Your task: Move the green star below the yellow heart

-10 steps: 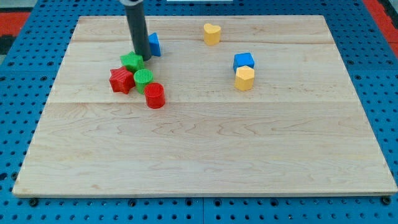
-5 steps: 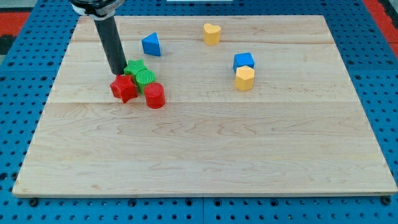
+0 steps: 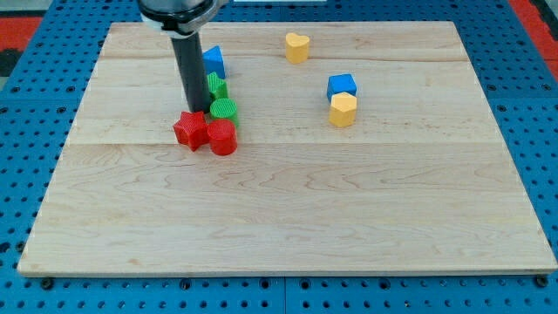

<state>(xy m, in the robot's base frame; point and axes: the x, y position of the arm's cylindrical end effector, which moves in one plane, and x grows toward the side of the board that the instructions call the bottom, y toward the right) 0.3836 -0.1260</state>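
Green star sits jammed in a cluster at 8 o'clock from the yellow heart, well apart. No pincer; my tip touches its 7 o'clock side. Risk: pushing drags the green cylinder, red star, red cylinder along.

Green star half-hidden behind rod; yellow heart upright, well apart.

Straight dark grey rod, smooth, cylindrical; wider black collar with pale rim above; my tip blunt
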